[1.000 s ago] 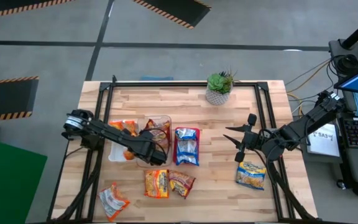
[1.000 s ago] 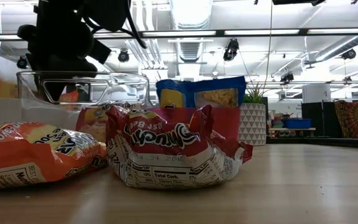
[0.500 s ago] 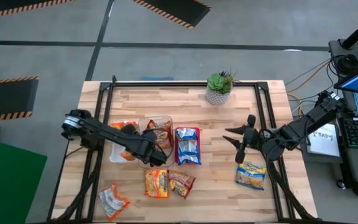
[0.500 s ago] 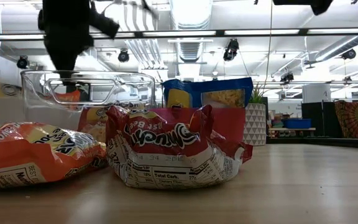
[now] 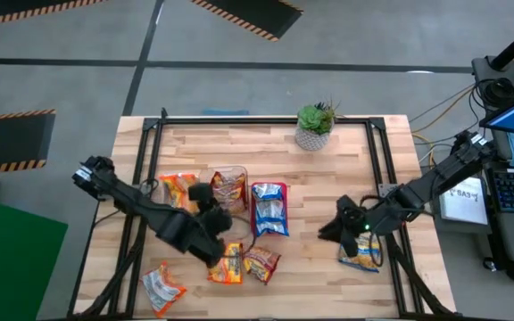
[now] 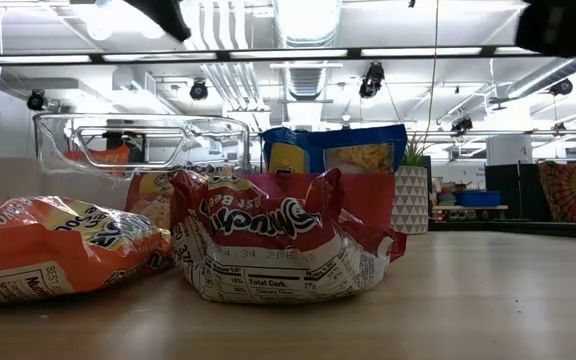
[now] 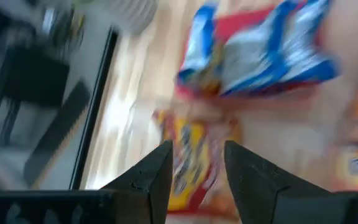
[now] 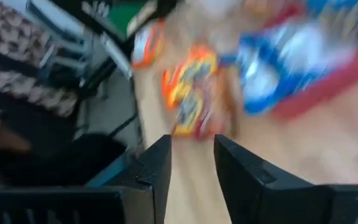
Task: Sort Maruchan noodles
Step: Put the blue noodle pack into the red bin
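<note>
The Maruchan noodles lie spread over the table. One packet (image 5: 228,189) lies in a clear tray (image 5: 212,174), an orange one (image 5: 178,187) on a white tray, and a blue one (image 5: 269,209) on a red tray. Loose packets lie near the front: orange (image 5: 226,264), red (image 5: 262,263), another orange (image 5: 161,285), and a yellow one (image 5: 361,251) at the right. My left gripper (image 5: 219,216) hangs open above the spot between the clear tray and the loose orange packet. My right gripper (image 5: 333,228) hangs open just left of the yellow packet. Neither has anything between its fingers.
A potted plant (image 5: 313,127) stands at the far edge. Black frame rails (image 5: 382,169) run along the table's left and right sides. Bare wood lies between the red tray and the yellow packet. A monitor and cables stand off the table's right.
My left gripper has risen from the white tray, swung toward the near edge and rolled; the packet stays in the tray. My right gripper has rolled and shifted a little toward the near edge, closer to the yellow packet.
</note>
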`<state>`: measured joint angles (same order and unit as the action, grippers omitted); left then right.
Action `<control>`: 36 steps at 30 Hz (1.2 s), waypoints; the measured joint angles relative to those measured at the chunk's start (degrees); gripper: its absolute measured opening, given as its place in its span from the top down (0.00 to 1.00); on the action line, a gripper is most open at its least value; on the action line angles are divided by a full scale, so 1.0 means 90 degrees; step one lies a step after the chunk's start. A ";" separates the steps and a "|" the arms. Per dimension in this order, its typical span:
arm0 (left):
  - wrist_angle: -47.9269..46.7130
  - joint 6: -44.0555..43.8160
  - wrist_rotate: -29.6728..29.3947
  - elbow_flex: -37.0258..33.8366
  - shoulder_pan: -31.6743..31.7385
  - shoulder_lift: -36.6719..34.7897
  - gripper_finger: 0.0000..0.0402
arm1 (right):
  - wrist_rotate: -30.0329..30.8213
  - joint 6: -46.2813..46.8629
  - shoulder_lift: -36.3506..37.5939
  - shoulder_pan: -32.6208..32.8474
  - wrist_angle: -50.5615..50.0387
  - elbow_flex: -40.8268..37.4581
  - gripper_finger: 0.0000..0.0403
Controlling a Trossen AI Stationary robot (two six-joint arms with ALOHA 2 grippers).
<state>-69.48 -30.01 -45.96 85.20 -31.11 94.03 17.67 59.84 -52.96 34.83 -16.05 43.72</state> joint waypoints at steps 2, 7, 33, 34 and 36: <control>0.0522 0.0454 -0.0010 -0.0107 -0.0187 -0.0028 0.68 | -0.0604 0.0523 -0.0179 0.0002 -0.0133 0.0002 0.76; 0.1743 0.1202 -0.0009 -0.0452 -0.0513 -0.0035 0.68 | -0.2289 0.2166 -0.0690 0.0002 -0.1705 0.0005 0.85; 0.2296 0.0922 -0.0013 -0.1114 -0.0551 -0.0040 0.75 | -0.4600 0.2688 -0.3143 0.0228 -0.3741 0.0002 0.42; 0.2298 0.0918 -0.0014 -0.1114 -0.0551 -0.0040 0.75 | -0.4509 0.2671 -0.3217 0.0228 -0.3699 0.0004 0.40; 0.2296 0.0895 -0.0014 -0.1114 -0.0551 -0.0040 0.75 | -0.4401 0.2634 -0.3324 0.0228 -0.3627 0.0017 0.39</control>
<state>-48.81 -21.96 -46.09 75.18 -36.07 93.67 -21.94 83.56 -82.88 36.88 -48.69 43.88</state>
